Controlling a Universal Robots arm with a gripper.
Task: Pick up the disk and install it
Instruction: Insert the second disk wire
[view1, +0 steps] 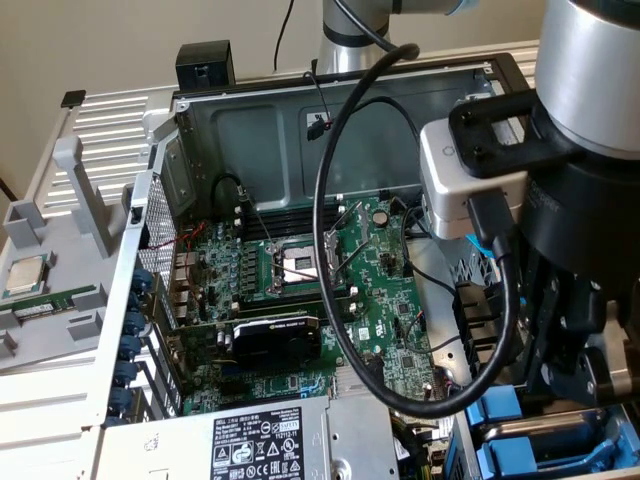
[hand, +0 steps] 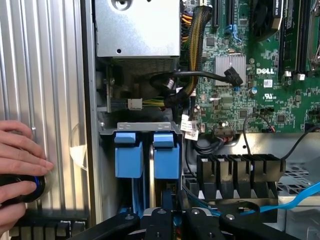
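Pincer (hand: 172, 220) sits low over the drive cage, jaws nearly closed. I can't make out from the wrist view whether they pinch the edge of the disk (hand: 151, 172) or just sit above it. That disk stands on edge in the slot straight under the pincer, between two blue carrier tabs (hand: 128, 155), already down inside the metal cage (hand: 145, 127). My read: pick-up is done and the insertion is mostly in; what's left is final seating and release, though I can't confirm it's fully home.

Just beside the pincer, a black ribbed bracket (hand: 235, 172) and a light blue cable (hand: 295, 197) crowd the cage, so little room on that side. On the other side, a person's hand (hand: 17, 165) rests on a black knob on the ribbed grey table (hand: 50, 75), close to the case wall; I'm keeping clear of it.

Further out: power supply (hand: 137, 27) beyond the cage, with a cable bundle (hand: 192, 55) draped beside it. Past that, the green motherboard (view1: 330, 270) and graphics card (view1: 275, 335).

In the exterior view, a thick black hose (view1: 335, 250) loops off the arm across the open case. Far off on the table lies a processor chip (view1: 25, 275).
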